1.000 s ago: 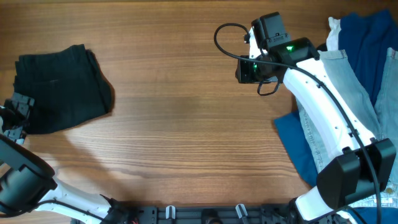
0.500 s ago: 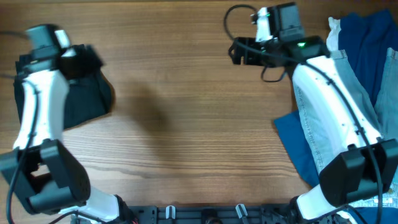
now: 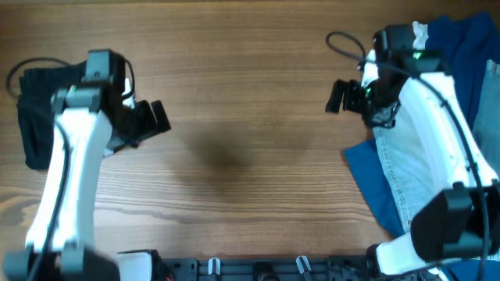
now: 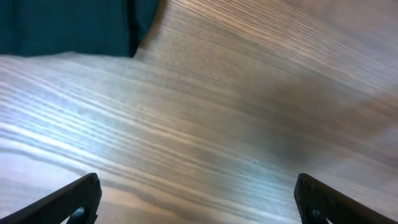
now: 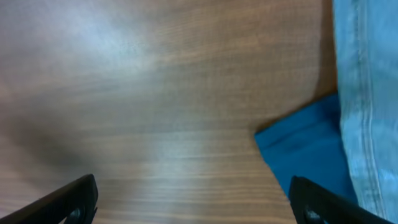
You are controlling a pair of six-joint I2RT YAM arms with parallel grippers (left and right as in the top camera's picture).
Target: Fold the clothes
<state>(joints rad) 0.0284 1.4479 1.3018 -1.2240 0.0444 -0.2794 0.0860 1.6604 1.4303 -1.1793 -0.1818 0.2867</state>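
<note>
While the folded black cloth garment [image 3: 35,117] lies at the left edge of the wooden table [image 3: 234,78], my left gripper [image 3: 154,119] just right of it, spread wide, empty, my right gripper [image 3: 337,96] equally released, beside light-blue denim jeans [image 3: 406,183] overlapping dark blue cloth [image 3: 367,168].

One black garment [image 3: 35,109], one jeans [image 3: 400,168], one blue cloth [image 3: 369,178], two pincers [image 3: 158,117] [image 3: 335,97]
</note>
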